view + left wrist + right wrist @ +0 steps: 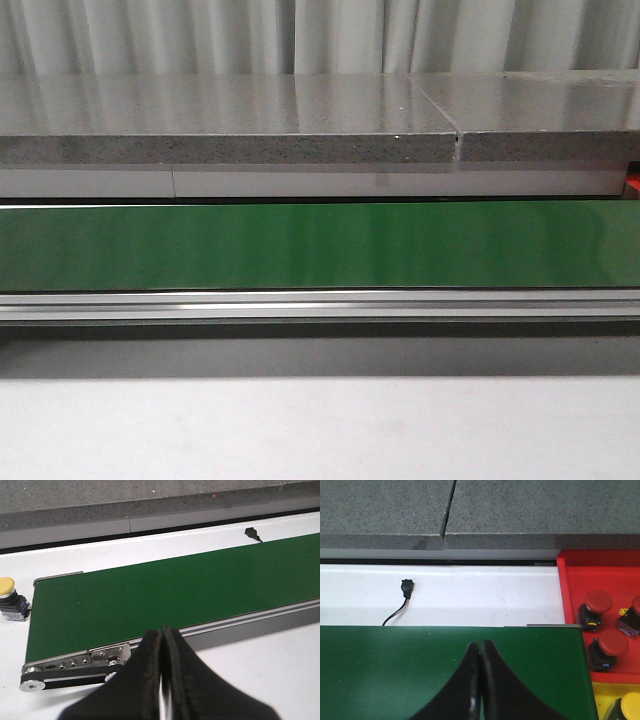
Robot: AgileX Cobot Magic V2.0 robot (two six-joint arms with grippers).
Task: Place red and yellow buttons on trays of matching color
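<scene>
Left gripper (pixel 162 680): fingers pressed together, holding nothing, poised above the near rail of the green conveyor belt (pixel 165 595). Right gripper (pixel 480 685): fingers likewise closed and empty, over the belt's other end.

Task items. One yellow button (pixel 7 586) on its dark base stands on the white worktop (pixel 150 542), just beside the belt's end roller and off the belt. It is judged unsorted and awaiting pickup. The red tray (pixel 600 572) sits against the opposite end of the belt. It carries at least three red buttons, among them one (pixel 598 601) near the tray's middle and another (pixel 612 644) closer to the yellow tray (pixel 607 690). The yellow tray adjoins the red one and shows part of a yellow-capped button (pixel 632 705) at the frame corner. Placement by colour appears correct so far as visible.

Surroundings. A small black sensor (pixel 407 586) with a trailing cable lies on the worktop beyond the belt. A grey stone ledge (pixel 230 120) runs behind. In the front view the belt is bare and neither arm appears.

Obstructions. None seen around the loose yellow button; the left fingers must open before any grasp.
</scene>
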